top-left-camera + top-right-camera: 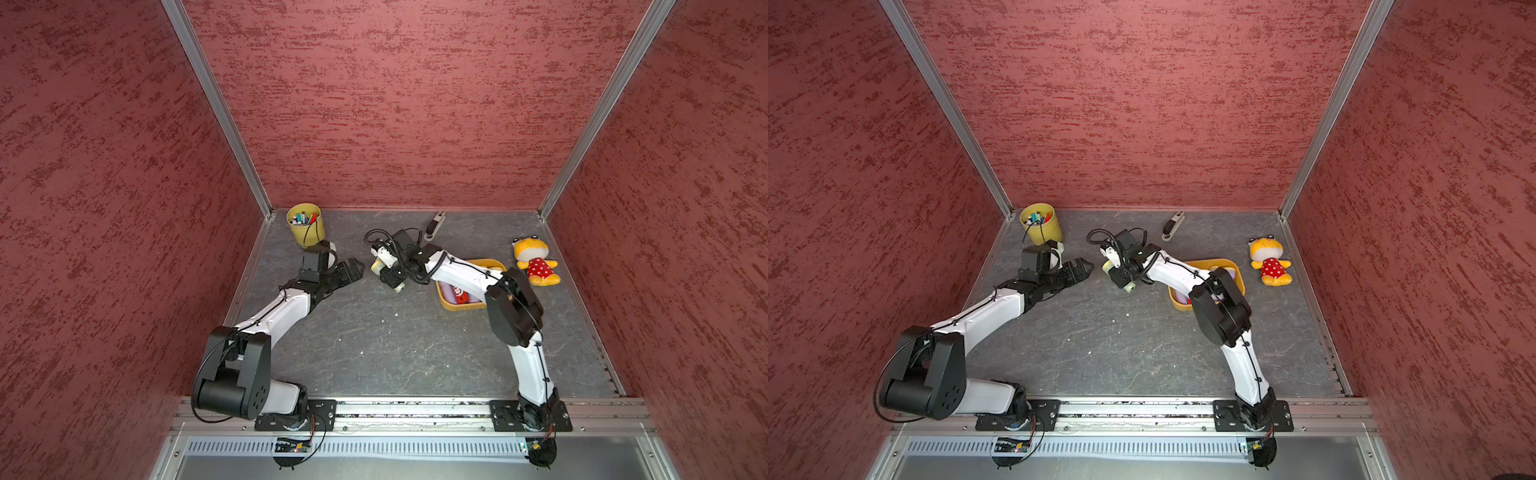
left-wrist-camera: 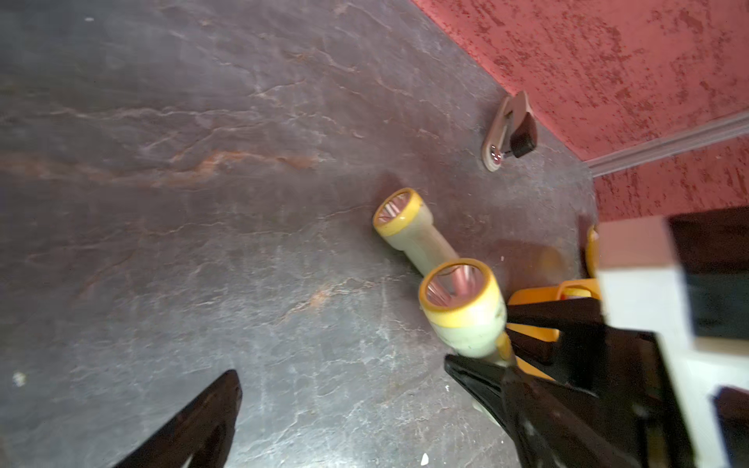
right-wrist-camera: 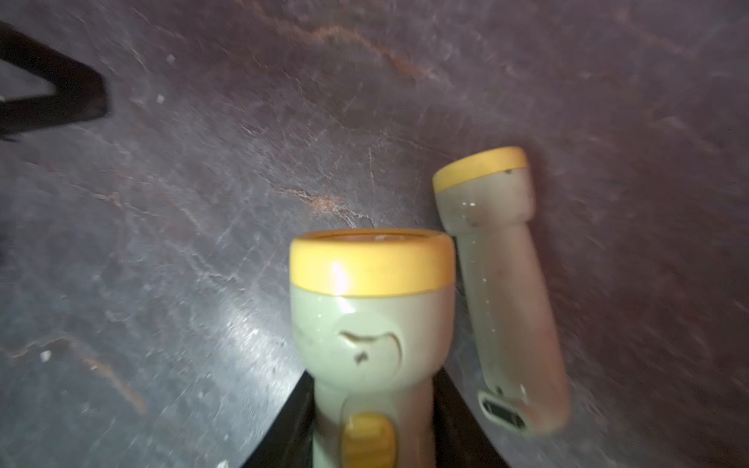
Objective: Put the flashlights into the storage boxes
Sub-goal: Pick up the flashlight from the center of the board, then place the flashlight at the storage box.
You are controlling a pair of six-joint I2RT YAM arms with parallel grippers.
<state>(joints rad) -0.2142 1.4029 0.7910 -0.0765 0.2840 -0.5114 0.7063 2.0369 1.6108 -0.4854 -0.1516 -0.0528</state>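
Left of the orange tub (image 1: pixel 462 308), the right gripper (image 3: pixel 373 381) clamps the handle of a green flashlight (image 3: pixel 371 316), a black jaw on either side and the yellow head sticking out beyond them. A second green flashlight (image 3: pixel 502 291) lies on the table just beside it; we cannot tell whether the two touch. Farther left of the tub, the left gripper (image 1: pixel 354 268) holds nothing, its jaws spread wide, and it faces the held flashlight from nearby.

Inside the tub we see a lilac flashlight (image 1: pixel 448 291) and a red item with a white logo (image 1: pixel 460 296). The right arm crosses above the tub and hides the rest. Behind the tub, near the back wall, lies a grey-black stapler (image 1: pixel 434 227). Right of the tub sits a plush toy (image 1: pixel 534 262), and far left of it, in the back corner, stands a yellow cup (image 1: pixel 307 237) of pens.

In front of the tub, open table (image 1: pixel 374 353) stretches to the arm bases. The surface is slate-grey with rusty veins, walled on three sides by mottled red panels (image 1: pixel 395 104).
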